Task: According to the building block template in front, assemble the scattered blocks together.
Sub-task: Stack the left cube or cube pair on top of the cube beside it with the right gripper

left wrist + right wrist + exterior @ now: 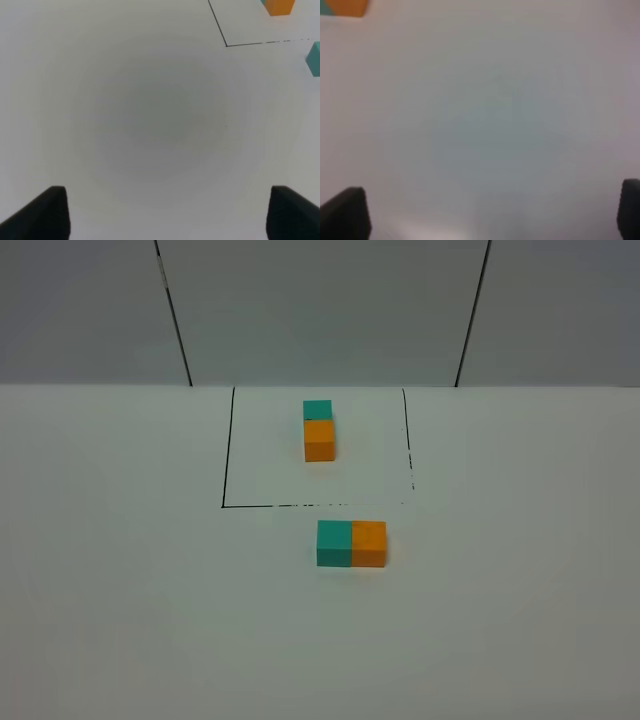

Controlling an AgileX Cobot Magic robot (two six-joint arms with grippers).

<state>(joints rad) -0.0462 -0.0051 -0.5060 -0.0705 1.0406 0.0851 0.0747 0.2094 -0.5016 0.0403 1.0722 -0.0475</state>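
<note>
Two tools serve this rig, and both are empty.

- Left tool [167,215]: fingers spread, nothing between them, bare counter [150,125] beneath. It sits outside the frame [220,29], off one of the frame's near corners.
- Right tool [487,210]: fingers spread wide, nothing between them, bare counter beneath. Its view is blurred and shows only the orange block and part of the teal one at one corner, so its place relative to the frame cannot be told.

Neither tool appears in the high view.

Just outside the frame's near line, a little toward the corner on the right arm's side, the teal block [334,543] and the orange block [368,543] rest on the counter. Their faces touch with no visible gap, and their tops are level.

Inside the frame stands the template [319,430]: two joined cubes, teal at the far end and orange at the near end.

Status (judgement):

1. Joining: done. The two blocks form one pair.
2. Colours: match the template, one teal and one orange.
3. Orientation: differs. The pair runs parallel to the frame's near line, while the template runs square to it. If orientation must match, a quarter turn of the pair is left. If not, nothing is left.
4. Tools: both are clear of the blocks, which fits a finished assembly.
</note>
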